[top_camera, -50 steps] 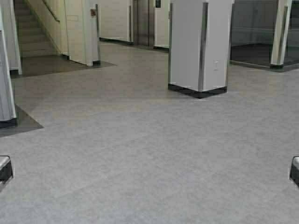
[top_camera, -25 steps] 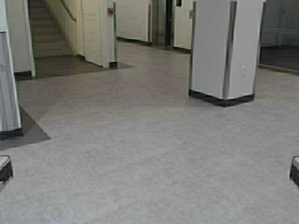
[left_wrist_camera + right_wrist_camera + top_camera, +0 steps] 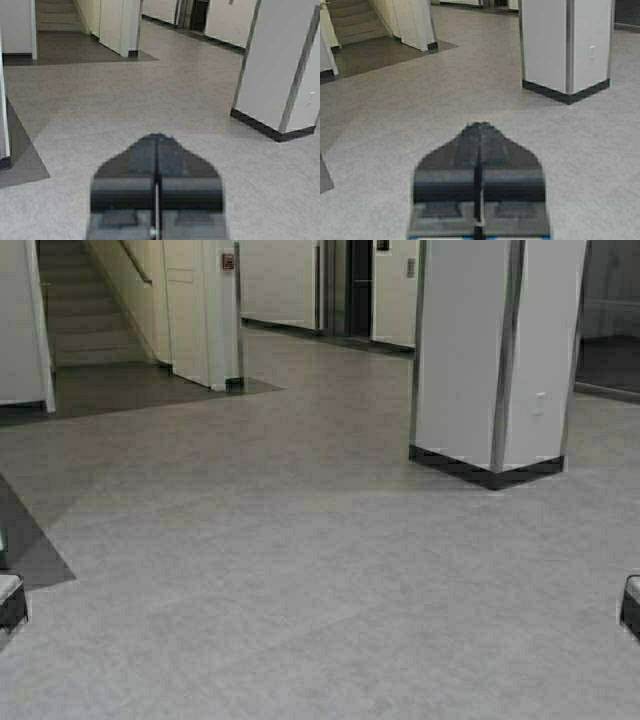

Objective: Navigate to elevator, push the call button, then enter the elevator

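Note:
The elevator (image 3: 352, 285) is a tall dark doorway with a steel frame in the far white wall, across the hall and just left of a white pillar. A small grey plate, the call button (image 3: 410, 267), sits on the wall right of the doorway. The left wrist view also shows the elevator (image 3: 197, 12) far off. My left gripper (image 3: 156, 136) is shut with nothing in it and hangs low over the grey floor. In the same way my right gripper (image 3: 481, 125) is shut and holds nothing. Both arms stay parked at the sides.
A square white pillar (image 3: 495, 360) with steel corner strips and a black base stands ahead on the right. A staircase (image 3: 85, 300) and a wall corner (image 3: 205, 315) lie ahead on the left. Open grey floor (image 3: 300, 540) runs between them toward the doorway.
The robot has driven forward and turned a little left. The pillar now looks nearer and farther right, and the left wall panel has slid out of view. The grippers are unchanged.

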`<state>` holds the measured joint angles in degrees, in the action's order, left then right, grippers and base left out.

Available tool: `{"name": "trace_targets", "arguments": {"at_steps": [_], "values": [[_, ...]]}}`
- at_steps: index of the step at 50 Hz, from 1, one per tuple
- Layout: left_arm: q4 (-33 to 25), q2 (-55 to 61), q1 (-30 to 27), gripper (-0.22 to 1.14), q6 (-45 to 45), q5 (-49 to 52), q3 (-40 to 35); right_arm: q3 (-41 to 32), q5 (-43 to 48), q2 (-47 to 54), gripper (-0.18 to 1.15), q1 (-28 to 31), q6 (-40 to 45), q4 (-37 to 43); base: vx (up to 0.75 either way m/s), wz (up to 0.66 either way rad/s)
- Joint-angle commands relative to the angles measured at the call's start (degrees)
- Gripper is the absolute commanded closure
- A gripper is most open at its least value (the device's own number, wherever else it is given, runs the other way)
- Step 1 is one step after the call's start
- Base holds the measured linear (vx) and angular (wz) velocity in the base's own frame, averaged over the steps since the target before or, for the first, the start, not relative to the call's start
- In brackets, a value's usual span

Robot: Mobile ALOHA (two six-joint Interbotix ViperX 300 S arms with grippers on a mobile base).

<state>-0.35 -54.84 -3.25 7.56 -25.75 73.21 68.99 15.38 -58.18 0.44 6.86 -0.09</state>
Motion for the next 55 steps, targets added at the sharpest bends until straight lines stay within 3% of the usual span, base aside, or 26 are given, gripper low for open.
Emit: {"name": "trace_targets", "arguments": {"at_steps": [1,55], "values": [[0.0,0.6,-0.1,0.9,0.0,-0.5,-1.1,-1.1,0.5,0.4,0.92,0.1,0.1,-0.1,0.81,0.11],[0.0,2.4,-0.1,0.9,0.0,-0.4,-0.6,-0.6,0.6,1.3,0.92,0.1,0.1,-0.1,0.83,0.07]]}}
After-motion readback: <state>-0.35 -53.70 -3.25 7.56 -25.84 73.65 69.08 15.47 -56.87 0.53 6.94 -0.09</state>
